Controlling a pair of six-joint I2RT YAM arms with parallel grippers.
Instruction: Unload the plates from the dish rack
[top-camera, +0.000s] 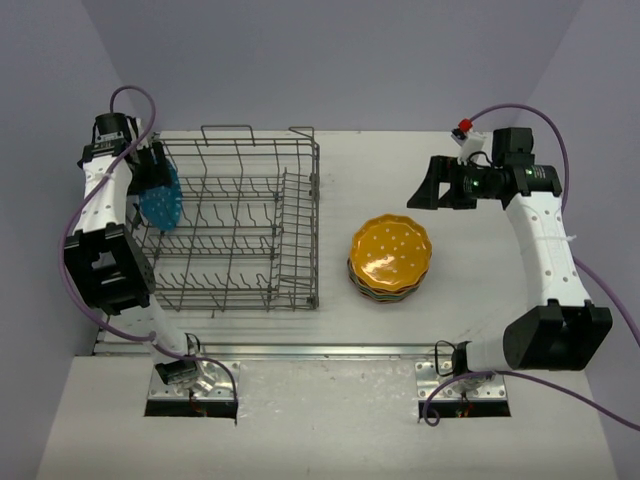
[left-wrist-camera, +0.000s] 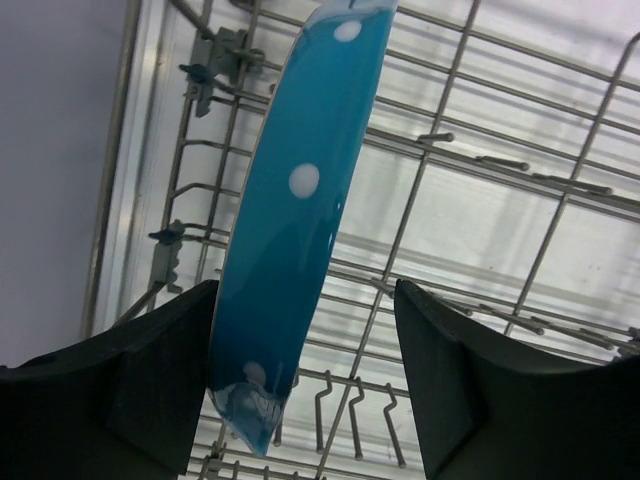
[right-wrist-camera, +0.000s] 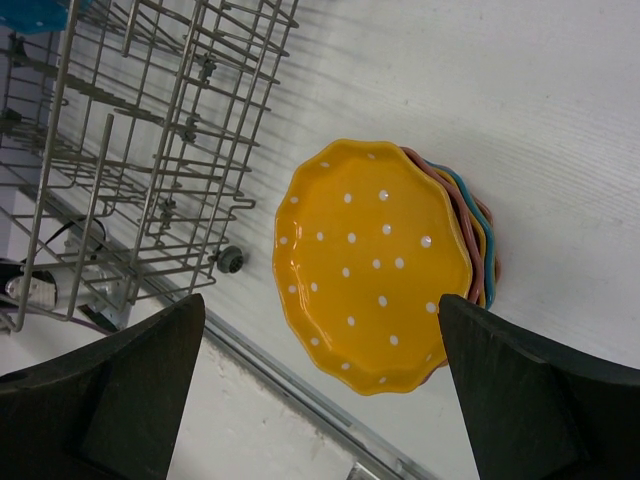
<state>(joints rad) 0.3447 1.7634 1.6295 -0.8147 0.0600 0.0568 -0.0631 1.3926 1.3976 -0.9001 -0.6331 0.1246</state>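
Left claw (top-camera: 155, 178) extended far-left, angled down, jaws parted; right claw (top-camera: 421, 188) midair, pointing left, jaws wide.

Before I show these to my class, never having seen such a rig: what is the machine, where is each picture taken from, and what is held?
Two robot arms with two-finger grippers are bolted to a white table. One picture looks down from above; the others come from wrist cameras. On the table: a grey wire dish rack and a stack of dotted plates, orange-yellow on top. The left gripper straddles a blue plate standing in the rack, a gap beside one finger, so nothing is clamped. The right gripper hangs open and empty near the stack.
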